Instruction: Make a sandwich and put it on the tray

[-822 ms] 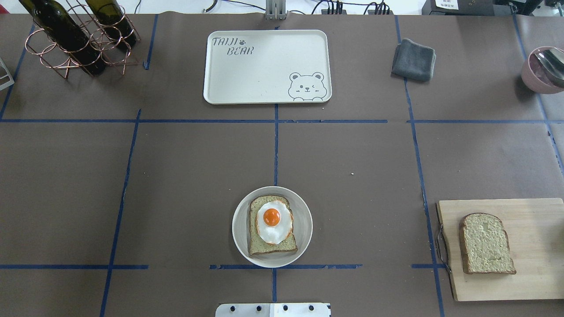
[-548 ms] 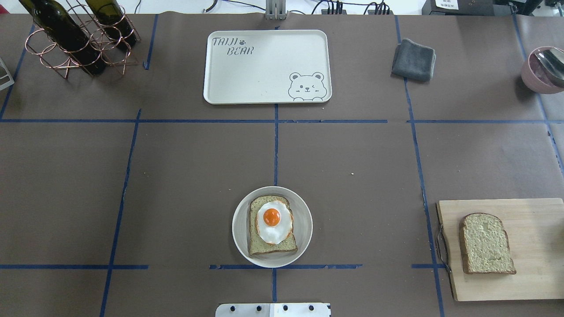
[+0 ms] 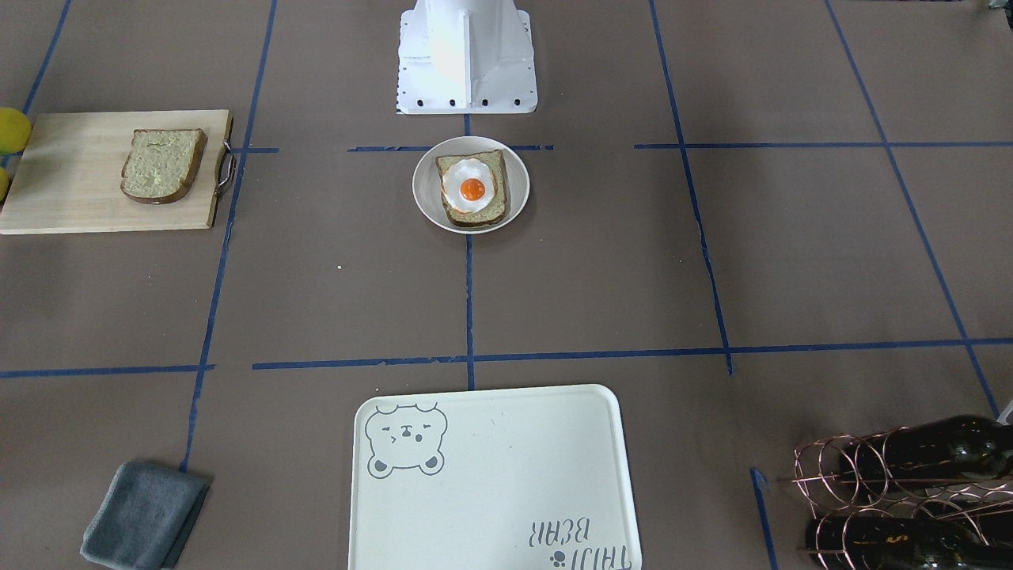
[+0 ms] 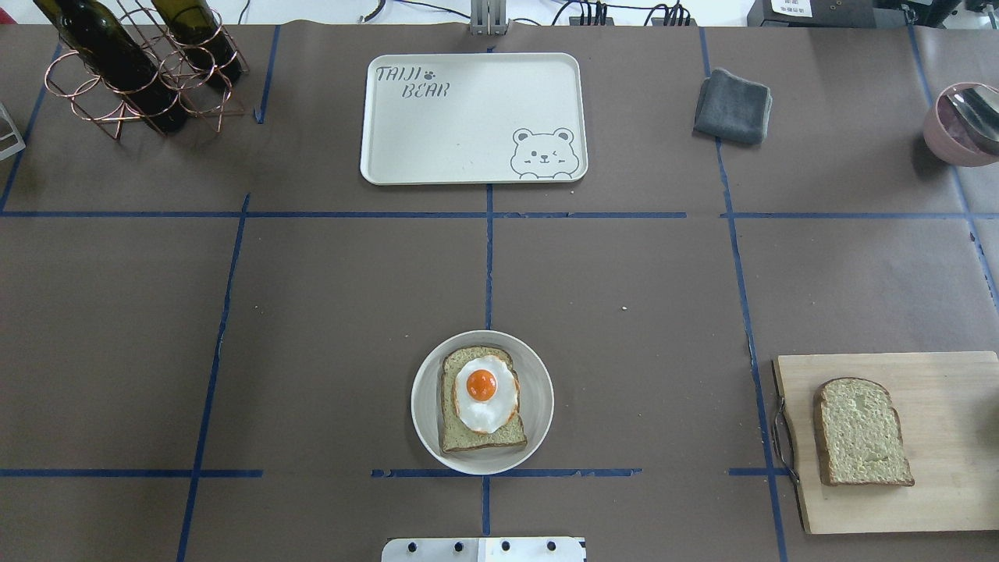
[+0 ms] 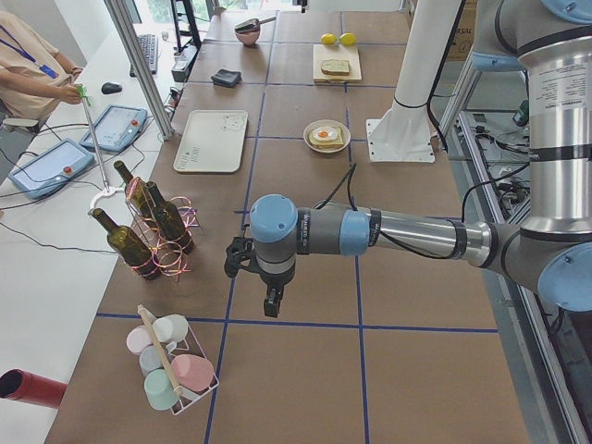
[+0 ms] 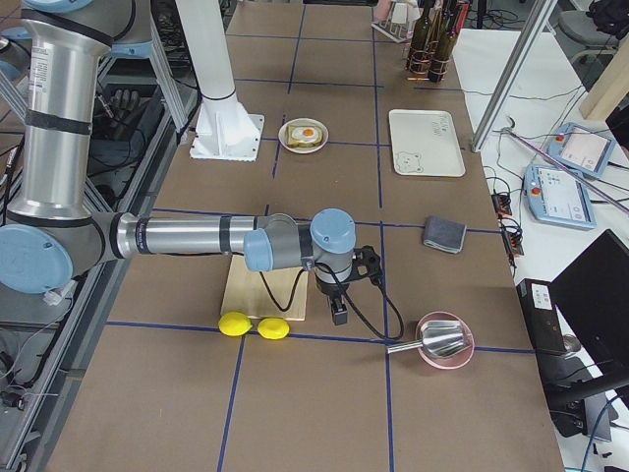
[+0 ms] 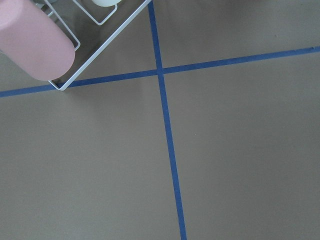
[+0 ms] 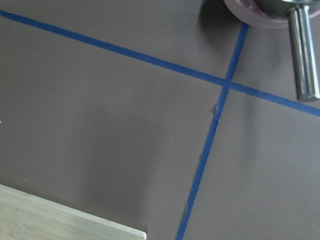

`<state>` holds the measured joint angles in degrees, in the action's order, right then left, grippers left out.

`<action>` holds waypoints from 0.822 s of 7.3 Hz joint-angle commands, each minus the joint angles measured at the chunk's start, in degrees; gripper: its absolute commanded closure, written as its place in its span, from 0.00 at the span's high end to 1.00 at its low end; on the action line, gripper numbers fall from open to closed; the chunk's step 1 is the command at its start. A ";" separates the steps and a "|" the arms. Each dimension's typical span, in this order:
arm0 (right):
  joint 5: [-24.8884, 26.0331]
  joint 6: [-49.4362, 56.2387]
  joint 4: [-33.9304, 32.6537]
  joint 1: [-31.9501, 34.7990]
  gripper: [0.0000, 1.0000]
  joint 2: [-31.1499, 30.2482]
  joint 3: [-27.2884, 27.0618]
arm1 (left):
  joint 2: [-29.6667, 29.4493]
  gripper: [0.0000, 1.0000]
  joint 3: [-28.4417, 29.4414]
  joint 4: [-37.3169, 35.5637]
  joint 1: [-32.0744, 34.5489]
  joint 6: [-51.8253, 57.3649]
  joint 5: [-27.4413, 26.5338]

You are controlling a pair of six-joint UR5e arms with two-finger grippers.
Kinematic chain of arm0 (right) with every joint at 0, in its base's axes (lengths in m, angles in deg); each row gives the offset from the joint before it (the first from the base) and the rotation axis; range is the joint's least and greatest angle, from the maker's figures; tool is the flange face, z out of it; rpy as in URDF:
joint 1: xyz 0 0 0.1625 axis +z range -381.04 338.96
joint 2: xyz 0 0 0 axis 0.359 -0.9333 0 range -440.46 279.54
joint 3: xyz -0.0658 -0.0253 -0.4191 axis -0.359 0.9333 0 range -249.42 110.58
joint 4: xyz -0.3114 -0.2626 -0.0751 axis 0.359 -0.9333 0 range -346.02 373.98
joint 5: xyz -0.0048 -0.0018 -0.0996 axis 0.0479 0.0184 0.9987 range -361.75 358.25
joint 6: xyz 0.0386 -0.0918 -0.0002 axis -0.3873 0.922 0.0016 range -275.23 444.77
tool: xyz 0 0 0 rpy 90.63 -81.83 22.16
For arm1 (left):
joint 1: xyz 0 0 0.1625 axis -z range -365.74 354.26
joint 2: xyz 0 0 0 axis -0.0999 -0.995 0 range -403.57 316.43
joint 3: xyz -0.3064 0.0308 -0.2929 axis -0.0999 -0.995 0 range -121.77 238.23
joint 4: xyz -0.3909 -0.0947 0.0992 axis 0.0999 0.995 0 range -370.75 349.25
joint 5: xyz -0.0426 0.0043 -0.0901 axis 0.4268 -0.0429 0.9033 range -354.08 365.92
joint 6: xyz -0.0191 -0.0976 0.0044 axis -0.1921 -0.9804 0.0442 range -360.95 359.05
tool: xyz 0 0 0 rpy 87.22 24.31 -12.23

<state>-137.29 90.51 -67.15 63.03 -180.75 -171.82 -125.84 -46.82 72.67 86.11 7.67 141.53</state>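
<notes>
- Nothing has moved since the earlier overhead views: the sandwich [image 4: 481, 398], one slice with egg, lies in the bowl [image 4: 540, 398], and the tray [image 4: 468, 148] at the far side holds nothing yet.
- Second slice [image 4: 862, 432] lies on the board [image 4: 952, 390] at the right, with its long axis pointing away from the robot.
- Right pincer [image 6: 338, 313] hangs just beside this board, so I judge it the nearer one. Left pincer [image 5: 270, 305] is well apart, near the bottles [image 5: 148, 222].
- Both pincers show only from the side, so I cannot tell if their jaws are apart or together.

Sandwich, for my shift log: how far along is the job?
Done: the egg sits on one bread slice in the bowl. In hand: nothing; the left gripper and right gripper hang away from the food. Left: the second slice on the cutting board goes on top, then everything moves to the bare tray.
</notes>
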 commanded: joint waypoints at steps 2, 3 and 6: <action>-3.69 -7.83 3.87 -1.01 1.00 0.10 1.94 | 0.71 1.00 0.54 -0.28 -0.17 0.00 0.00; -3.77 -7.06 5.53 -1.10 1.00 -0.07 3.24 | 0.71 1.00 0.54 -0.28 -0.17 0.00 0.09; -3.43 -29.01 21.91 -10.89 1.00 -0.51 2.47 | 0.80 1.00 0.45 -0.28 -0.35 0.00 0.09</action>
<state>-141.16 72.28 -52.99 57.79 -181.10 -169.08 -125.07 -46.35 72.40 85.80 7.67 141.62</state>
